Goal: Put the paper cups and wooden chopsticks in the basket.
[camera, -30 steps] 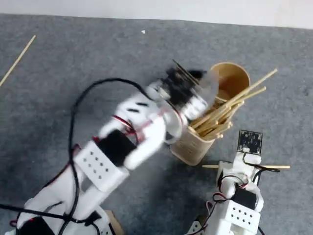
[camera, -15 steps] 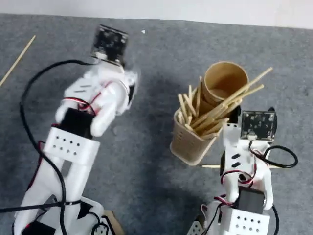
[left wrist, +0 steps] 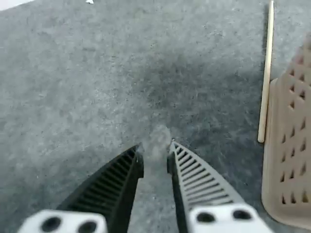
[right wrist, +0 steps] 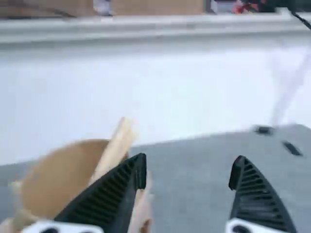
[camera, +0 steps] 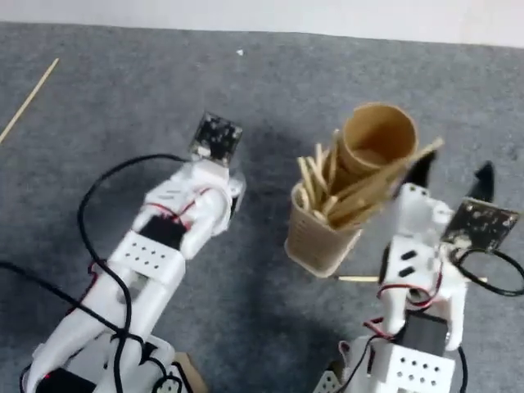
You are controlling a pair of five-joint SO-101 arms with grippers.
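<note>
- On the grey carpet (camera: 246,82), the basket (camera: 315,237) is seen between the two arms. A paper cup (camera: 377,143) is propped in its far end, mouth tilted up.
- A bundle of chopsticks (camera: 348,196) is already lodged in the basket, leaning against and across the cup. Most of the task is judged done.
- One loose chopstick (camera: 29,102) is left on the carpet, well apart from the basket, off beyond the left arm.
- A second chopstick (camera: 360,278) is left on the carpet just beside the basket, partly hidden under the right arm.
- No other cup is seen outside the basket. Whether several cups are stacked cannot be told.
- The left gripper (left wrist: 154,154) is held low over bare carpet near the basket wall (left wrist: 289,160). Its jaws are only narrowly parted and nothing is held.
- The right gripper (right wrist: 187,174) is raised just beside the cup, its jaws spread wide and empty.
- The two stray sticks are judged to be what is left to collect.
</note>
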